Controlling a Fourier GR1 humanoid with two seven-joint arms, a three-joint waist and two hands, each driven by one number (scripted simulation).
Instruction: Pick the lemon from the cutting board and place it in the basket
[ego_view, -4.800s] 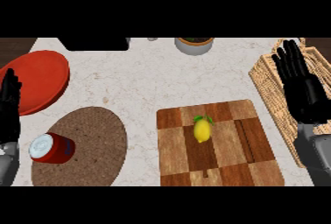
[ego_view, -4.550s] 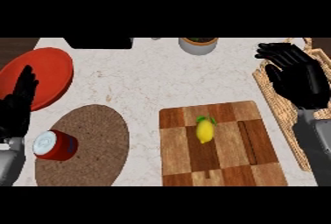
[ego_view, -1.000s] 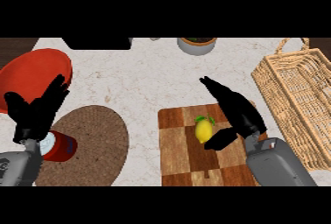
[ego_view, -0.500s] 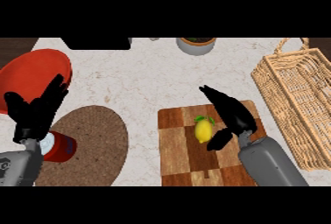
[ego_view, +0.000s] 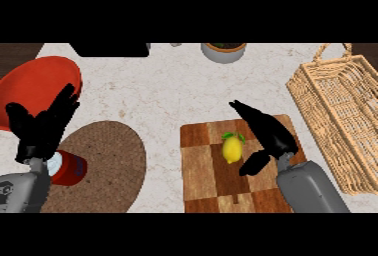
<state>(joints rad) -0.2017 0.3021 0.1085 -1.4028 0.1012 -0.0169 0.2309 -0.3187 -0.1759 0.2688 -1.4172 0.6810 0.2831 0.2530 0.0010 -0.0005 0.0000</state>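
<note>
None of the task: is judged complete; the lemon (ego_view: 232, 148) is seen lying on the wooden cutting board (ego_view: 207, 180), near its upper middle, and has not been lifted.
Right robot hand (ego_view: 269, 135): is held just beside the lemon on its right, fingers stretched straight toward the far edge of the board and the thumb spread below the fruit; nothing is gripped. Whether the thumb touches the lemon cannot be told.
Step in hand: is judged to be the closing-in for the grasp; the fingers are not yet curled round the fruit.
Left to do: the lemon is to be grasped, raised, carried to the right and set in the wicker basket (ego_view: 339, 115).
Basket: is seen at the right edge of the bench (ego_view: 162, 95), well apart from the lemon, with tall open-weave walls and a handle at its far end; nothing is seen inside it.
Left robot hand (ego_view: 43, 127): is seen resting open at the left, fingers up, holding nothing.
Other things: a red plate (ego_view: 37, 85) at the far left, a round brown mat (ego_view: 103, 165) with a red and white can (ego_view: 66, 167) on it, a grey pot (ego_view: 224, 51) at the far edge.
In the way: nothing is seen lying between board and basket; the near basket wall is judged the one thing to be cleared.
</note>
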